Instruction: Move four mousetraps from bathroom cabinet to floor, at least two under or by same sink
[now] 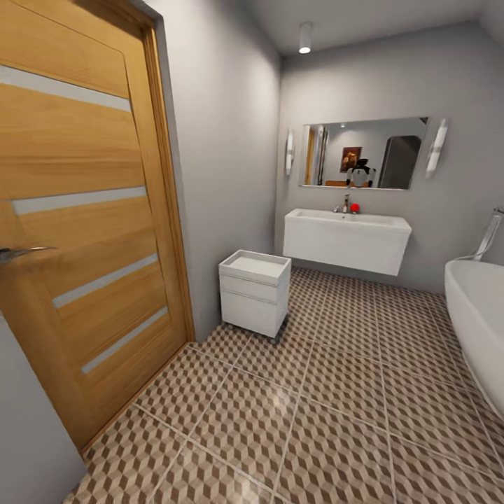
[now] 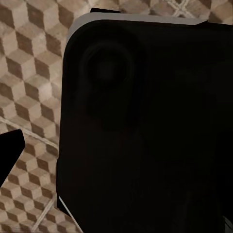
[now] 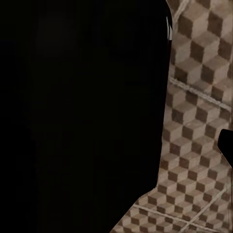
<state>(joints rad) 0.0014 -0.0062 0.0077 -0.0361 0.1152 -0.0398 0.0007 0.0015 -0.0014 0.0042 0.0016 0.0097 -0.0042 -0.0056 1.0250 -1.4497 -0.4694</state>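
The mousetraps and the cabinet are out of view. The bathroom floor (image 1: 336, 406), tiled in a brown, beige and white cube pattern, stretches ahead of me. On the far wall hangs the wide white bathroom sink (image 1: 346, 241) with a metallic tap (image 1: 345, 204) and a small red item (image 1: 354, 208) beside it. In the left wrist view a dark part of my own body (image 2: 145, 126) covers most of the floor tiles (image 2: 29, 73). The right wrist view likewise has a dark mass (image 3: 77, 111) over the tiles (image 3: 199, 121). Only black slivers at those views' edges hint at fingers.
A wooden door (image 1: 84, 231) with pale stripes stands close on the left. A small white two-drawer unit (image 1: 254, 290) sits against the left wall before the sink. A white tub (image 1: 479, 308) lines the right side. A mirror (image 1: 364, 152) hangs above the sink.
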